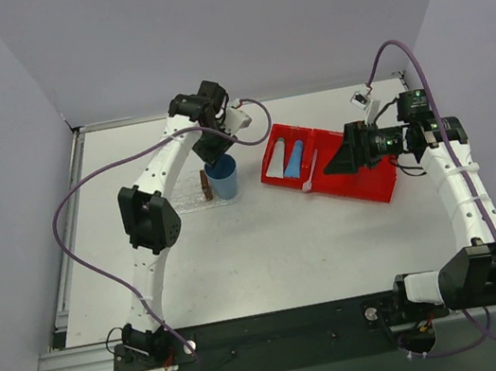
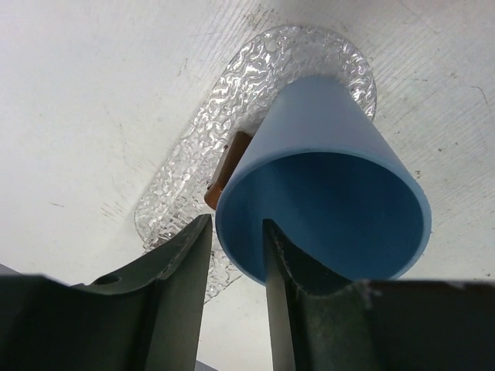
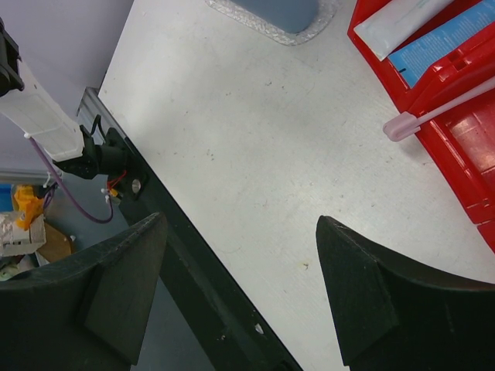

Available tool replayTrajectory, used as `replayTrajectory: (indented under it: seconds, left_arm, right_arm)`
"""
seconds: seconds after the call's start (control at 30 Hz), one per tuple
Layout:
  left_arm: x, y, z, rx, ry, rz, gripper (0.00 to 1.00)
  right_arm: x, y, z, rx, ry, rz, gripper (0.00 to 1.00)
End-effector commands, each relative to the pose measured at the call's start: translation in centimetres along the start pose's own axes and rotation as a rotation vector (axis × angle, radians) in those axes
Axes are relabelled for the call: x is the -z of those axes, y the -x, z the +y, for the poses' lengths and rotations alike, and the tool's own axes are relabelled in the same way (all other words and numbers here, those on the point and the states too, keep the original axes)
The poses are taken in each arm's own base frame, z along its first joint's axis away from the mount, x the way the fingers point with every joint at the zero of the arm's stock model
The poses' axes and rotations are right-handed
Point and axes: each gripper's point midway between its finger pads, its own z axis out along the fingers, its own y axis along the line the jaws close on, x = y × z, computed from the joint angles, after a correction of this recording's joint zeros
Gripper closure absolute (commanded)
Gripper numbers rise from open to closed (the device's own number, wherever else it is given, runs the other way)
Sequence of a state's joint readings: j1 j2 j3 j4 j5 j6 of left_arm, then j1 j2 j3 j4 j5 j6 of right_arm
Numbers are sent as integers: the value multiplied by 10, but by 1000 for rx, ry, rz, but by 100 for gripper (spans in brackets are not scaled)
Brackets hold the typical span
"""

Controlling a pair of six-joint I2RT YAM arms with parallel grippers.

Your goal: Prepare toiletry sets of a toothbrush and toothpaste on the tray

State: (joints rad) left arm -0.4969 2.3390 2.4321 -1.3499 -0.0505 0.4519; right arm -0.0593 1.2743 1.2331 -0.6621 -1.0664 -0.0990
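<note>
Two toothpaste tubes (image 1: 294, 160) and the toothbrush (image 1: 312, 167) lie in the red bin (image 1: 369, 188) seen from above, none yet on the tray (image 1: 185, 199) under the blue cup (image 1: 223, 180). Left wrist: the left gripper (image 2: 238, 228) has its jaws apart astride the cup's rim. Right wrist: the right gripper (image 3: 240, 224) gapes empty beside the bin.

cup (image 1: 224, 182) standing on right end of tray (image 2: 255, 77), block (image 1: 206, 185) on tray just left of cup, bin (image 1: 373, 185) right of cup, toothpaste tubes (image 1: 294, 160) in its cup-side compartment, toothbrush (image 1: 312, 169) apparently lying alongside bin's divider
</note>
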Motion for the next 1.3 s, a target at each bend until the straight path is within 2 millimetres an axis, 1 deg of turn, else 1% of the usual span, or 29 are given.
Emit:
replayTrajectory:
  seconds: [0.0,0.13,0.23,0.33,0.4,0.43,0.5,0.53,0.6,0.63,0.7,0.73,0.8,0.83,0.87,0.9,0.93,0.97,1.0,1.03,1.07,1.1,1.13,1.2,1.23,1.27]
  left_arm:
    - [23,-35,-13,-13,-44,145,57]
    - [28,-32,-10,-17,-24,124,57]
    - [36,-28,-5,-14,-3,95,57]
    - [52,-23,-2,-11,19,46,56]
    - [59,-19,0,-9,31,18,56]
    - [67,-18,1,-7,40,-1,56]
    - [75,-14,2,-5,50,-31,56]
    - [84,-13,3,-4,58,-51,55]
    - [92,-10,4,-3,70,-81,55]
    - [101,-8,5,-2,77,-104,55]
    - [111,-4,3,2,74,-145,55]
    - [120,-2,3,7,78,-172,55]
    - [130,3,1,10,74,-220,55]
    - [141,6,1,16,81,-259,54]
    - [146,8,0,18,78,-282,54]
    - [147,10,-5,18,52,-300,53]
    - [157,15,-8,30,47,-344,52]
    - [160,17,-10,36,34,-363,52]
    - [160,20,-18,36,-1,-381,52]
    - [165,25,-22,47,-9,-412,51]
    - [164,27,-25,51,-21,-419,51]
    - [165,32,-32,60,-54,-439,51]
    - [165,38,-35,63,-63,-464,52]
    - [163,49,-42,91,-92,-495,52]
    - [161,57,-44,93,-101,-524,52]
    - [161,63,-51,90,-110,-537,52]
  right_arm:
    - [-2,-3,2,1,41,7,27]
    - [-3,-4,1,-1,38,10,27]
    - [-2,-4,-1,3,21,10,27]
    - [-1,-4,-4,14,-5,8,27]
    - [-1,-4,-7,18,-22,11,27]
    - [0,-4,-8,20,-30,10,27]
    - [0,-4,-10,21,-40,10,27]
    - [0,-4,-10,23,-43,11,27]
    - [0,-4,-12,23,-56,12,27]
    - [0,-4,-12,24,-59,12,27]
    - [1,-4,-14,25,-72,11,27]
    - [2,-4,-16,28,-90,12,27]
    - [3,-3,-18,34,-107,10,27]
    - [4,-2,-21,37,-129,10,27]
    - [4,-2,-22,36,-142,10,28]
    - [5,-2,-24,37,-158,10,28]
    - [5,-2,-25,42,-169,12,28]
    - [6,-1,-29,49,-206,13,28]
    - [6,-1,-32,46,-226,15,28]
    - [6,0,-32,52,-239,19,28]
    - [6,-1,-38,54,-279,25,29]
    - [7,0,-40,55,-295,26,29]
    - [7,-1,-41,67,-311,29,29]
    - [10,0,-49,73,-365,26,30]
    - [12,0,-51,81,-379,22,30]
    - [9,0,-48,100,-381,26,30]
